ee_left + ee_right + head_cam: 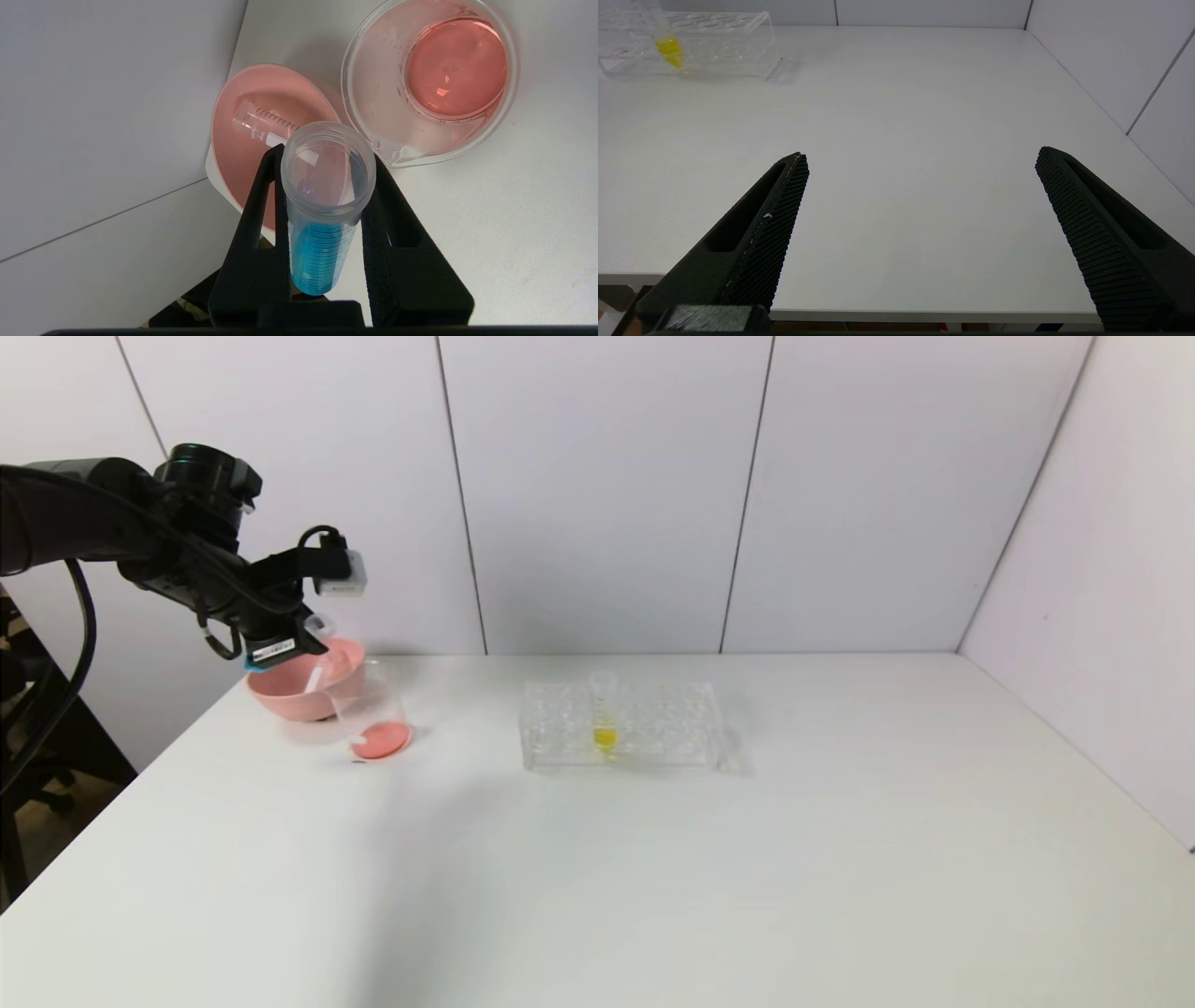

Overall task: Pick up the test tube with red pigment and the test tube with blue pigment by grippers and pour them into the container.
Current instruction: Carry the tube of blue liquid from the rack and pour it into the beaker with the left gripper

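Note:
My left gripper (327,154) is shut on the test tube with blue pigment (320,252), held tilted with its open mouth towards the container and blue liquid still in its lower part. The container (373,93) is a clear beaker with red-orange liquid in its bottom; the tube mouth is beside its pouring lip. In the head view the left gripper (308,635) hangs above the pink bowl (280,695), just left of the container (369,695). No tube with red liquid shows; an empty graduated tube (261,123) lies in the pink bowl (243,154). My right gripper (922,158) is open and empty.
A clear tube rack (653,723) stands mid-table with a yellow-liquid tube (604,723) in it; it also shows in the right wrist view (719,42). The right gripper hovers over the table's near edge. Walls close the table at the back and right.

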Motion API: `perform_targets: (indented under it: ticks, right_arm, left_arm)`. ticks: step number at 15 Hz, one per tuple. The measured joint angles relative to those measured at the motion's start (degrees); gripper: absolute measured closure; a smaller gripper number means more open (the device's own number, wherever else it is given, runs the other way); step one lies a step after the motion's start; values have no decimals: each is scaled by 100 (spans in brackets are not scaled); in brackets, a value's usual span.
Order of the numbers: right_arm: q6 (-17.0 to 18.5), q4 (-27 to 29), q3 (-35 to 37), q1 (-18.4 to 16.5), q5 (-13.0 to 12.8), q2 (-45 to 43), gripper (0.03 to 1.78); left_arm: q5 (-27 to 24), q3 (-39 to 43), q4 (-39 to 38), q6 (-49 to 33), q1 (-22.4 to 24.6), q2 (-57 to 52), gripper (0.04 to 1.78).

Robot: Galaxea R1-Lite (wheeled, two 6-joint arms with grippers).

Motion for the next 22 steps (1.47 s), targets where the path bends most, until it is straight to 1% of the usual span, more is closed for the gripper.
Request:
perform_targets:
  ticks: [3, 8, 11, 12, 20, 22]
  right_arm:
    - [0, -2, 0, 0, 0, 0, 4]
    - [0, -2, 0, 0, 0, 0, 4]
    - [0, -2, 0, 0, 0, 0, 4]
    - [0, 0, 0, 0, 0, 0, 4]
    - [0, 0, 0, 0, 0, 0, 4]
    - [0, 0, 0, 0, 0, 0, 4]
  left_arm:
    - [207, 0, 0, 182, -34, 18, 137]
    - [257, -2, 2, 384, -61, 24, 137]
    - [574, -2, -20, 552, -96, 24, 137]
    - [610, -2, -20, 560, -106, 24, 137]
    - [656, -2, -4, 745, -163, 27, 137]
    - [733, -2, -2, 747, -169, 27, 137]
